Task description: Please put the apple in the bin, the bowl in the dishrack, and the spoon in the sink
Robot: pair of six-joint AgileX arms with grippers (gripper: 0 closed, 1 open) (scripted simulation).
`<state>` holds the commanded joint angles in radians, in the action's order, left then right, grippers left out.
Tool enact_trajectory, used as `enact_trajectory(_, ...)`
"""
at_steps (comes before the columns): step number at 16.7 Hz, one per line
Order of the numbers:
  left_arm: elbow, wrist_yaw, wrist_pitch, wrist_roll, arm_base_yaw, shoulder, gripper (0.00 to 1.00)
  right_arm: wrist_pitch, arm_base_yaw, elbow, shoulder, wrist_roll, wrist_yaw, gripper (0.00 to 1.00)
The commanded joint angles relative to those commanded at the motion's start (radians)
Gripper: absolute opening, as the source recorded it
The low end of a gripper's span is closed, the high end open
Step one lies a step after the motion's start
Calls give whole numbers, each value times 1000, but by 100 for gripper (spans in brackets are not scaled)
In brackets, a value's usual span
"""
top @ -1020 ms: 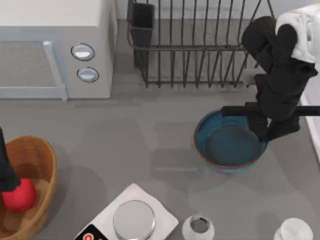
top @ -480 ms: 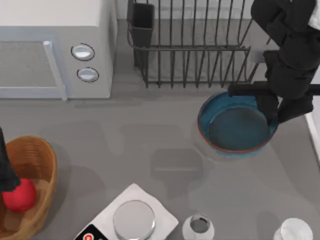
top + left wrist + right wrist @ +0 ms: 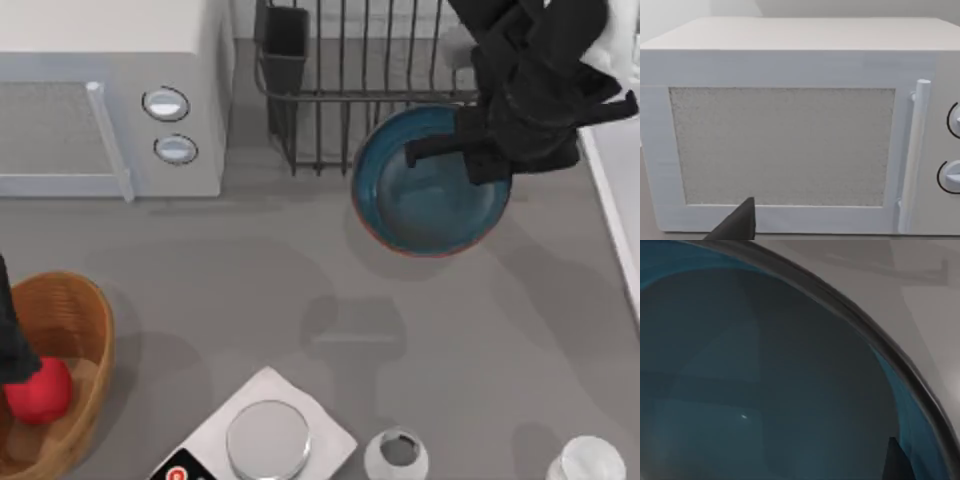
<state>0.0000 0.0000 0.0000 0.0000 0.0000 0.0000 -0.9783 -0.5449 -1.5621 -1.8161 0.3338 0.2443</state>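
The teal-blue bowl (image 3: 420,195) hangs tilted above the table, overlapping the front rail of the dark wire dishrack (image 3: 345,95). My right gripper (image 3: 487,152) is shut on the bowl's right rim. In the right wrist view the bowl's inside (image 3: 765,390) lies very close. The red apple (image 3: 38,390) lies in the wicker bin (image 3: 70,315) at the front left, with my left arm (image 3: 10,340) standing right beside it at the table's left edge. A strip of the pale sink (image 3: 612,190) shows at the right edge. The spoon is out of view.
A white microwave (image 3: 110,100) with two round knobs fills the back left, and the left wrist view faces its door (image 3: 785,145). A scale on a white cloth (image 3: 268,438) and two glass jars (image 3: 396,452) (image 3: 585,462) line the front edge.
My right gripper has lifted the bowl off the table and carried it back and leftward to the dishrack's front rail. The bowl now tilts. The left arm and apple have not moved.
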Motion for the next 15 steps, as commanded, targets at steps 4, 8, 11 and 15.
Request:
enact_trajectory(4, 0, 0, 0, 0, 0, 0, 100, 282, -151, 29, 101, -88, 248, 0)
enact_trajectory(8, 0, 0, 0, 0, 0, 0, 100, 595, -309, 69, 218, -186, 510, 0)
enact_trajectory(11, 0, 0, 0, 0, 0, 0, 100, 806, -410, 97, 299, -249, 684, 0)
enact_trajectory(15, 0, 0, 0, 0, 0, 0, 100, 946, -487, 123, 370, -299, 809, 0)
